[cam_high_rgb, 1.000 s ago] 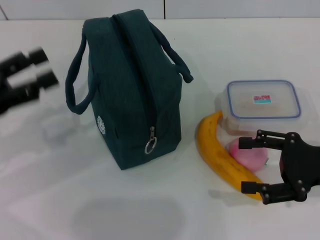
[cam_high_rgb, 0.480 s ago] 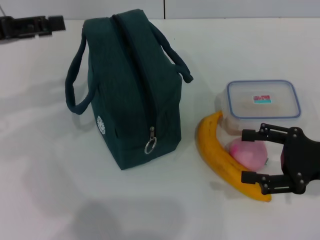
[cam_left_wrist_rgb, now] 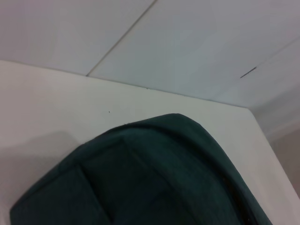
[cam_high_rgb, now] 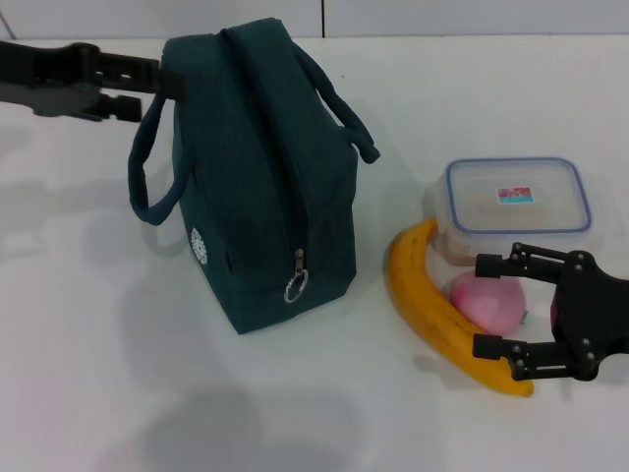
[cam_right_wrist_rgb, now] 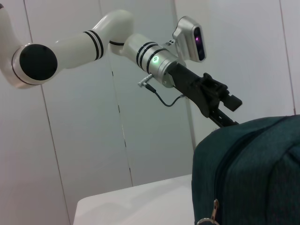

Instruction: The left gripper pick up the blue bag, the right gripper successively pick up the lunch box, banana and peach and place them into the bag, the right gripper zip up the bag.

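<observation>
The dark blue-green bag (cam_high_rgb: 256, 167) stands upright in the middle of the table, zipped shut, with its zip pull (cam_high_rgb: 296, 285) hanging on the near end. My left gripper (cam_high_rgb: 147, 90) is open at the bag's far left top edge, beside the left handle (cam_high_rgb: 147, 167). The right wrist view shows it (cam_right_wrist_rgb: 225, 110) reaching the bag's top (cam_right_wrist_rgb: 253, 173). My right gripper (cam_high_rgb: 482, 305) is open near the front right, its fingers above the pink peach (cam_high_rgb: 494, 298). The banana (cam_high_rgb: 428, 305) lies beside the peach. The lunch box (cam_high_rgb: 516, 202) stands behind them.
The white table (cam_high_rgb: 118, 374) carries only these things. A wall (cam_left_wrist_rgb: 187, 37) rises behind the table's far edge. The left wrist view shows the bag's top (cam_left_wrist_rgb: 154, 178), the table corner and the wall.
My left gripper has swung from the far left in towards the bag's top left edge. My right gripper has shifted slightly and now holds still above the peach.
</observation>
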Controlling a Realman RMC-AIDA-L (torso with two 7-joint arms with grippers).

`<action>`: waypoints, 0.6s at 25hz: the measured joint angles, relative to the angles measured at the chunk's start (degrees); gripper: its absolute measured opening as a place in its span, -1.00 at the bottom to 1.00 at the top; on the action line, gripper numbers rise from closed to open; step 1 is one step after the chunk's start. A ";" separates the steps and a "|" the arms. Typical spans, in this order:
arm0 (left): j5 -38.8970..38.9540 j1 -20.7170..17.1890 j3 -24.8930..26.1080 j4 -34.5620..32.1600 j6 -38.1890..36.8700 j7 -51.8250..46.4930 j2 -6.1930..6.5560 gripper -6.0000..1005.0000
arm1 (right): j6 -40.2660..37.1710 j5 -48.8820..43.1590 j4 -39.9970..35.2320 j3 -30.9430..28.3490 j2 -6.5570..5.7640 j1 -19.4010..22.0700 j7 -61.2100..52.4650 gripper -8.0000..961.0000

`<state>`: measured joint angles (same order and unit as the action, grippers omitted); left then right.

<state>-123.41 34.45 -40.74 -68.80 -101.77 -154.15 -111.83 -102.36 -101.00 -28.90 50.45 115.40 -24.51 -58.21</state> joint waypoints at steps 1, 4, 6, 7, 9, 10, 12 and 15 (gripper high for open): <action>-0.65 0.34 -0.15 0.01 0.05 -0.45 -0.37 0.72 | 0.00 0.01 0.00 0.00 0.00 0.00 0.01 0.75; -3.25 1.40 -0.51 -0.03 0.28 -1.52 -1.29 0.72 | 0.00 0.02 0.00 0.00 0.00 -0.01 0.09 0.75; -5.05 2.31 -0.55 -0.06 0.48 -1.87 -2.08 0.72 | 0.01 0.02 0.01 0.00 0.00 -0.01 0.35 0.75; -5.92 2.68 -0.55 0.07 0.67 -1.96 -2.37 0.72 | 0.01 0.02 0.01 0.00 0.00 0.04 0.46 0.75; -6.97 3.34 -0.56 0.50 0.96 -2.04 -2.77 0.71 | -0.02 0.02 0.05 0.00 0.00 0.30 0.59 0.75; -7.30 3.54 -0.56 0.67 1.07 -2.09 -2.84 0.70 | -0.06 0.02 0.07 0.00 0.00 0.50 0.62 0.75; -7.80 3.85 -0.55 0.85 1.50 -2.41 -2.92 0.69 | -0.13 0.02 0.11 0.00 0.00 0.67 0.63 0.75; -7.87 3.84 -0.45 0.88 2.55 -3.53 -2.93 0.67 | -0.24 0.02 0.20 0.00 0.00 0.88 0.66 0.75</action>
<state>-131.28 38.29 -41.19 -67.92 -99.22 -157.68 -114.77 -102.59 -100.98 -28.70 50.45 115.40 -23.63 -57.54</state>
